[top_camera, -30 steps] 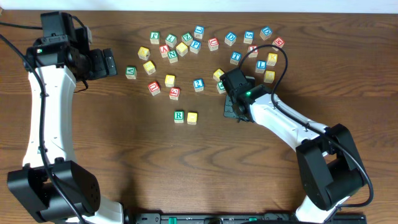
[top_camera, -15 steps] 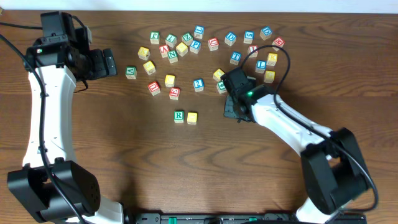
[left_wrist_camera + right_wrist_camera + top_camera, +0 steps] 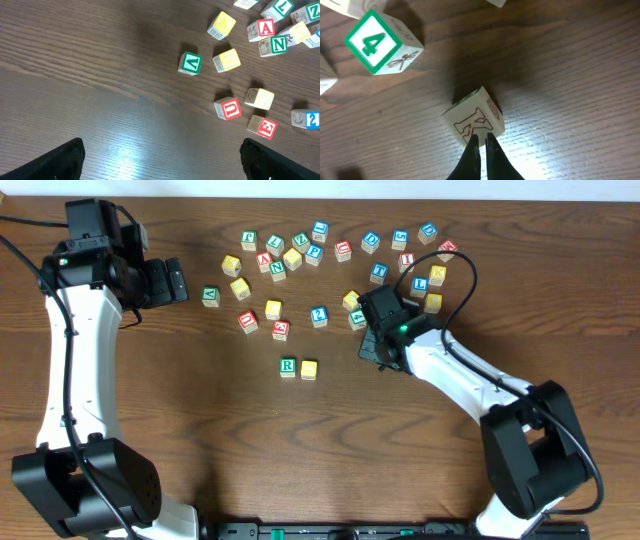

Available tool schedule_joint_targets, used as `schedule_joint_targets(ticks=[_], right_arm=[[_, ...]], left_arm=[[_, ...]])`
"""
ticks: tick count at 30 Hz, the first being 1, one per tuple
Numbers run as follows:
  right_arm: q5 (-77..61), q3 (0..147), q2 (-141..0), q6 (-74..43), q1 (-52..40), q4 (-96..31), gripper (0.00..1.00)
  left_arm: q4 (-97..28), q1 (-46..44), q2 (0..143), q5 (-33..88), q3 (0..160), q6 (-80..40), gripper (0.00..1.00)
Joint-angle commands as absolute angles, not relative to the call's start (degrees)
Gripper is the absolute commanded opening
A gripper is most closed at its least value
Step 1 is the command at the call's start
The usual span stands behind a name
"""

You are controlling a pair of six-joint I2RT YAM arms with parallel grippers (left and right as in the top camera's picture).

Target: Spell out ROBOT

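A green R block (image 3: 288,366) lies mid-table with a yellow block (image 3: 309,369) just right of it. Many letter blocks (image 3: 300,250) are scattered along the far side. My right gripper (image 3: 366,326) is shut and empty. In the right wrist view its tips (image 3: 481,139) press against the side of a cream block with an outlined K (image 3: 474,118), which is hidden under the gripper in the overhead view (image 3: 356,319). My left gripper (image 3: 176,281) is open and empty at the far left, and in its wrist view (image 3: 162,165) it hovers over bare wood.
A green 4 block (image 3: 379,42) lies beyond the K block. In the left wrist view a green V block (image 3: 190,63), a red U block (image 3: 227,108), a red E block (image 3: 262,126) and a blue 2 block (image 3: 305,119) lie ahead to the right.
My right gripper has shifted slightly toward the far side, staying shut at the K block. The left arm and the R block have not moved.
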State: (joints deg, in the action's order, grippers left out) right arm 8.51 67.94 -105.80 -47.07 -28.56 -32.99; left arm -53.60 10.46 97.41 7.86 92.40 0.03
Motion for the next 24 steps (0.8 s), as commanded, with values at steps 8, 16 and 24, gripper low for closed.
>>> schedule_joint_targets(ticks=[8, 16, 24], right_arm=[[9.39, 68.03, -106.10, -48.38, -28.36, -31.73, 0.01], [8.80, 67.37, -107.22, -47.83, -28.38, -31.38, 0.02], [8.43, 67.37, -108.47, -47.66, -28.34, -36.84, 0.01]], left_arm=[[-53.71, 10.59, 96.55, 8.38, 93.62, 0.21, 0.98], [-53.71, 10.59, 96.55, 8.38, 93.62, 0.21, 0.98], [-53.71, 10.59, 96.55, 8.38, 93.60, 0.21, 0.98]])
